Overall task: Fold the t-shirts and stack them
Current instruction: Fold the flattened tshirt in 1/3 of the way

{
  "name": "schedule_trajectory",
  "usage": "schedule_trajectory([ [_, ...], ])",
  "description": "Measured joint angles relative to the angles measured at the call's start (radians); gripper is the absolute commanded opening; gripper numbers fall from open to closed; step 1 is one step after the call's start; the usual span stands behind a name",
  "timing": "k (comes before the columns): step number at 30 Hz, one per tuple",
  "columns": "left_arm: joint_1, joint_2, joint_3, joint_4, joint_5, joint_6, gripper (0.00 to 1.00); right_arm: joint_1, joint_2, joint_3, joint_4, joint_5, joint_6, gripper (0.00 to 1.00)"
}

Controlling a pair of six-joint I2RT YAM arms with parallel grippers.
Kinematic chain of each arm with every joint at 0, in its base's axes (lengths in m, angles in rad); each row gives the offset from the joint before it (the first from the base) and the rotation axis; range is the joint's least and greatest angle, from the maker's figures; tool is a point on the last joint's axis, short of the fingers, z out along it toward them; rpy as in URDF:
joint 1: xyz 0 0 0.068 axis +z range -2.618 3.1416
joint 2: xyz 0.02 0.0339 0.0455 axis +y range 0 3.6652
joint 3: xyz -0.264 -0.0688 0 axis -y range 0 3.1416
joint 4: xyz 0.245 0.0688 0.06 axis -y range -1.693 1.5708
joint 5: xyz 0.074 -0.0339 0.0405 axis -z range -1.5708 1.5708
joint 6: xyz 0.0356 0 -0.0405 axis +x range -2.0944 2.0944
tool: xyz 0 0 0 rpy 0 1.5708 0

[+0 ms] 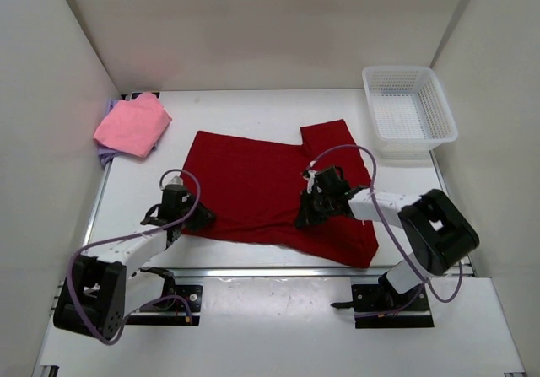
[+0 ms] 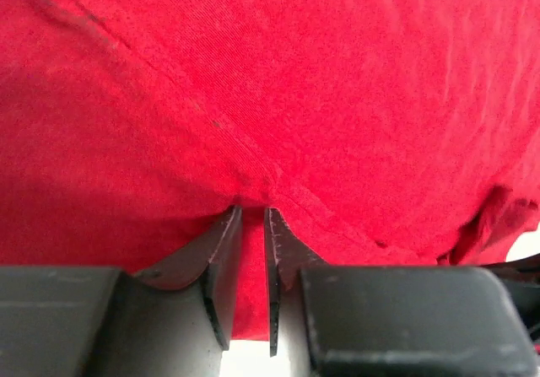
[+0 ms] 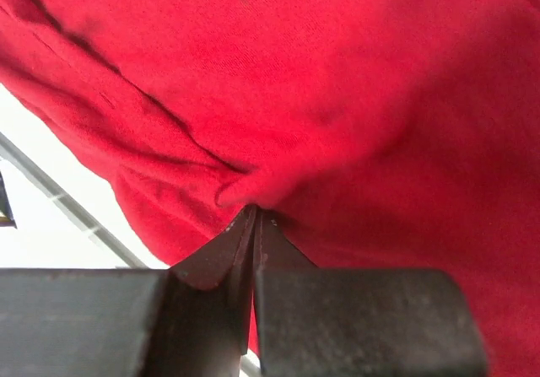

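- The red shirt (image 1: 253,183) is lying spread over the middle of the tabletop (image 1: 219,107).
- The left gripper (image 2: 251,212) is part open at its near-left hem, and the right gripper (image 3: 255,212) is clenching a bunched fold near the right side, probably readying a fold.
- The pink shirt (image 1: 131,124) is sitting folded on the purple shirt (image 1: 105,152) at the far-left corner.
- The basket (image 1: 409,111) is standing at the far-right corner, so neither is blocking the fold.

White lattice basket (image 1: 396,71) upright at the white table's (image 1: 236,111) far right corner
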Motion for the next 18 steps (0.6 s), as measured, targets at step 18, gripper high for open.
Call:
schedule_trajectory([
  [18, 0.076, -0.156, 0.043, -0.131, -0.083, 0.066, 0.38, 0.076, -0.061, 0.082, -0.103, 0.091, -0.089, 0.33],
])
